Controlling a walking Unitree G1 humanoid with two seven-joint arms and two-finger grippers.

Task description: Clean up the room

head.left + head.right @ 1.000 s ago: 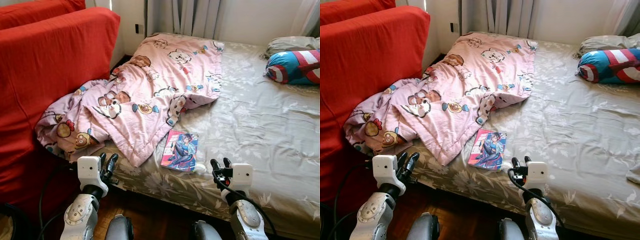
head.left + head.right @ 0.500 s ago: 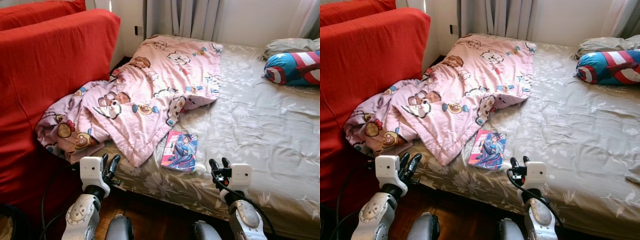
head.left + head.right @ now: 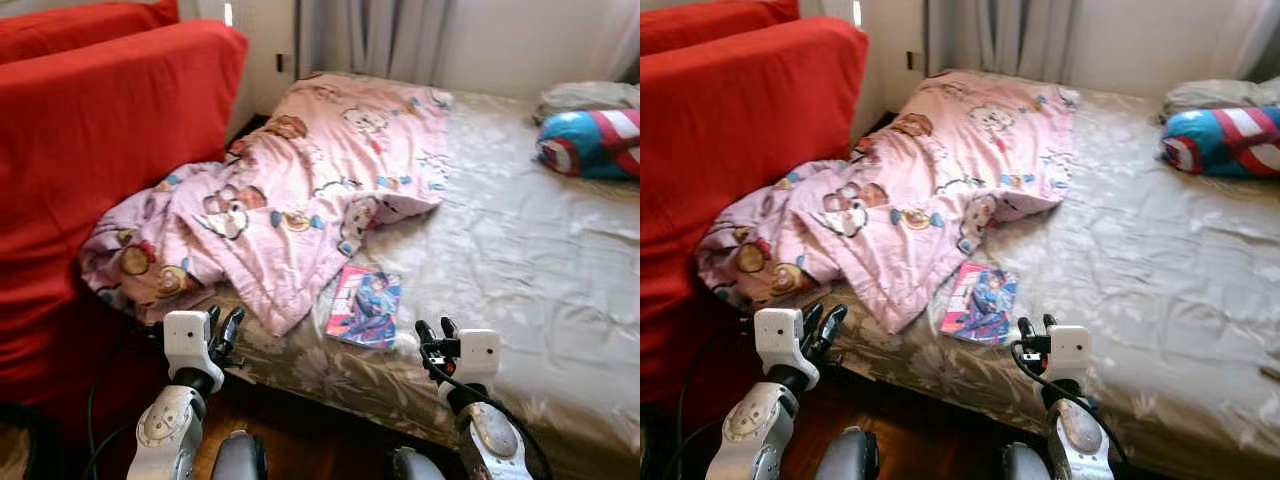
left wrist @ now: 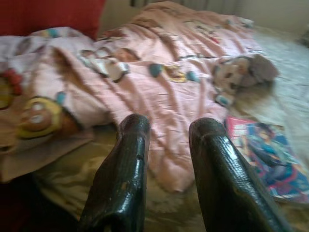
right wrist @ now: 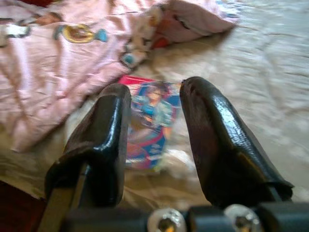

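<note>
A pink cartoon-print blanket (image 3: 300, 190) lies crumpled over the left side of the bed, one corner hanging off the near edge. A colourful comic book (image 3: 364, 306) rests flat on the sheet beside that corner. My left gripper (image 3: 220, 325) hovers open at the bed's near edge, below the blanket's hanging corner (image 4: 169, 164). Just right of the book (image 5: 145, 121), my right gripper (image 3: 433, 331) is also open and holds nothing. A small white object (image 5: 178, 162) lies by the book's near corner.
The bed (image 3: 520, 260) has a beige floral sheet. A red sofa (image 3: 90, 150) stands close on the left. A blue, red and white shield cushion (image 3: 595, 145) and a grey pillow (image 3: 585, 95) lie at the far right. Dark wooden floor (image 3: 300, 440) shows below the bed edge.
The whole picture has shifted slightly and blurred, so the camera moved. Both grippers stay open in about the same places by the bed's edge.
</note>
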